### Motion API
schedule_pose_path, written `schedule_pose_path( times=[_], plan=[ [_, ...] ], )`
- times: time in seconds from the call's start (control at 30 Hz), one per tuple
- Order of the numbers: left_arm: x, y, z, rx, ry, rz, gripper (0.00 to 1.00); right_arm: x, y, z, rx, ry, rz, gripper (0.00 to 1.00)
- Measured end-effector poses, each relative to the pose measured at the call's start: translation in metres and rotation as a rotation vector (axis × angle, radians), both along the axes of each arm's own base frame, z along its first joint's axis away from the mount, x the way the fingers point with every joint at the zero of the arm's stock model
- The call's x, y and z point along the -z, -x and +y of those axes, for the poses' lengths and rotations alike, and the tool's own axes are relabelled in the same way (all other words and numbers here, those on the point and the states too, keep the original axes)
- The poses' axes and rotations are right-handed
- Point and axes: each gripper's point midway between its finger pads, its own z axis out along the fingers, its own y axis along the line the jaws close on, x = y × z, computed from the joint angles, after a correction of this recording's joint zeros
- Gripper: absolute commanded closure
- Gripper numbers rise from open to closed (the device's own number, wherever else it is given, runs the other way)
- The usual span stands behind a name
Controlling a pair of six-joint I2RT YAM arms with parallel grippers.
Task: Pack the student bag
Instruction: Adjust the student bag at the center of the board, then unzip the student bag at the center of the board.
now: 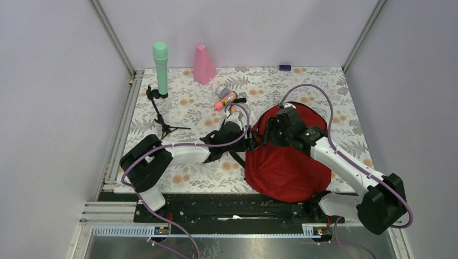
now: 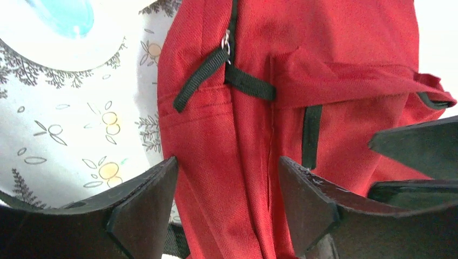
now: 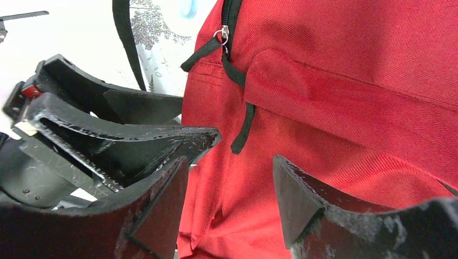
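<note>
The student bag point(image 1: 289, 162), a soft red twill backpack, lies slumped on the floral tablecloth point(image 1: 183, 108) at the near right, just beyond the arm bases. Its black zipper point(image 2: 233, 16) looks closed, so what is inside cannot be told. At the bag's left edge the left gripper point(image 2: 224, 202) and right gripper point(image 3: 232, 202) meet, each with jaws spread astride red fabric, pinching nothing. A black strap point(image 3: 127, 43) runs off onto the cloth. Farther back lie a pink-ended clear bottle point(image 1: 227, 98) and a small black tripod point(image 1: 162, 118). Beyond them are an upright green cylinder point(image 1: 160, 67), a pink cone point(image 1: 204, 65) and a small blue block point(image 1: 284, 67).
</note>
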Motion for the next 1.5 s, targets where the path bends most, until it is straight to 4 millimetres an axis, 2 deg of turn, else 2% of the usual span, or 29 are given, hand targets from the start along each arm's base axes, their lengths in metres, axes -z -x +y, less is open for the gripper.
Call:
schedule_pose_path(
  times=[0.17, 0.23, 0.3, 0.4, 0.57, 0.73, 0.83, 0.93, 1.03, 1.17, 1.5],
  plan=[
    [0.004, -0.008, -0.004, -0.010, 0.044, 0.017, 0.41, 0.017, -0.008, 0.008, 0.037, -0.016, 0.037, 0.36],
    [0.010, -0.008, -0.006, -0.008, 0.046, 0.031, 0.47, 0.026, -0.011, 0.009, 0.053, -0.006, 0.056, 0.40],
    [0.015, -0.008, -0.007, -0.008, 0.045, 0.041, 0.58, 0.033, -0.011, 0.009, 0.068, 0.006, 0.069, 0.44],
    [0.018, -0.008, -0.009, -0.002, 0.048, 0.049, 0.70, 0.037, -0.012, 0.007, 0.098, 0.024, 0.062, 0.48],
    [0.016, -0.008, -0.011, 0.000, 0.059, 0.047, 0.77, 0.038, -0.017, 0.003, 0.138, 0.064, 0.028, 0.52],
    [0.014, -0.009, -0.012, 0.001, 0.059, 0.046, 0.87, 0.055, -0.020, -0.001, 0.157, 0.126, 0.045, 0.57],
    [0.015, -0.009, -0.012, 0.002, 0.057, 0.049, 0.93, 0.063, -0.019, 0.000, 0.150, 0.150, 0.057, 0.66],
    [0.016, -0.008, -0.012, 0.003, 0.057, 0.054, 0.99, 0.064, -0.020, 0.005, 0.132, 0.162, 0.058, 0.85],
    [0.016, -0.008, -0.013, 0.005, 0.057, 0.055, 1.00, 0.067, -0.019, 0.011, 0.107, 0.177, 0.059, 1.00],
    [0.016, -0.008, -0.013, 0.005, 0.057, 0.054, 1.00, 0.064, -0.020, 0.009, 0.095, 0.208, 0.050, 1.00],
    [0.012, -0.010, -0.011, -0.006, 0.061, 0.044, 1.00, 0.049, -0.021, -0.013, 0.070, 0.337, -0.005, 1.00]
  ],
)
